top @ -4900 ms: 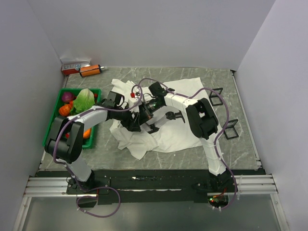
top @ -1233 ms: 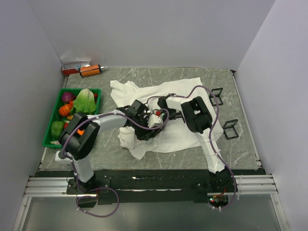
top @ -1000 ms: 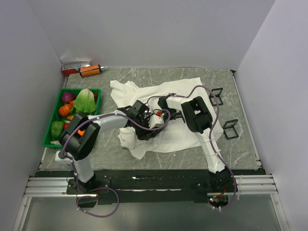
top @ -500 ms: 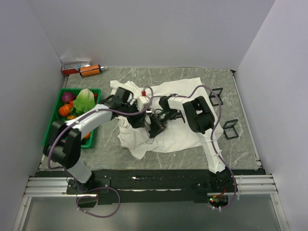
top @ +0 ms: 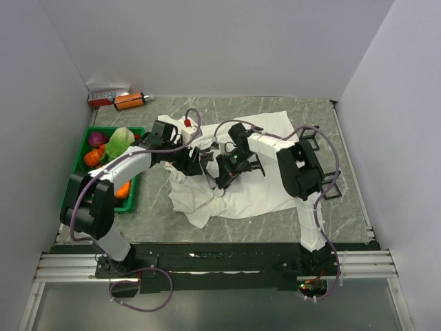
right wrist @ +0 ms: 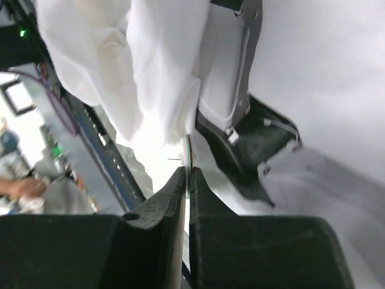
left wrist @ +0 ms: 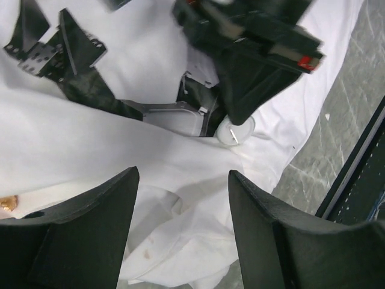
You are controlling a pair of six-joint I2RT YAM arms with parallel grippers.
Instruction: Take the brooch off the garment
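White cloth fills most of my screens: the garment (top: 256,196) lies rumpled on the marble desk (top: 289,224), its near edge bunched into folds. Over the garment's middle my left end effector (left wrist: 180,180) hangs with its fingers spread wide and only fabric below the gap. I judge it is posed that way to drop onto the garment. The brooch is the pale round disc held in the right end effector. Whether it is pinned in I cannot tell.

Just beyond, the right end effector (right wrist: 187,173) has its fingers pressed together on that thin pale disc (left wrist: 234,129) with a short pin. A raised fold of garment hangs right beside it. My guess is it holds the brooch to take it off the garment.

Left of the garment sits a green basket (top: 76,196) of vegetables. Beyond the garment's far-left corner lies an orange-and-black cylinder (top: 129,101). Neither one matters for this job.
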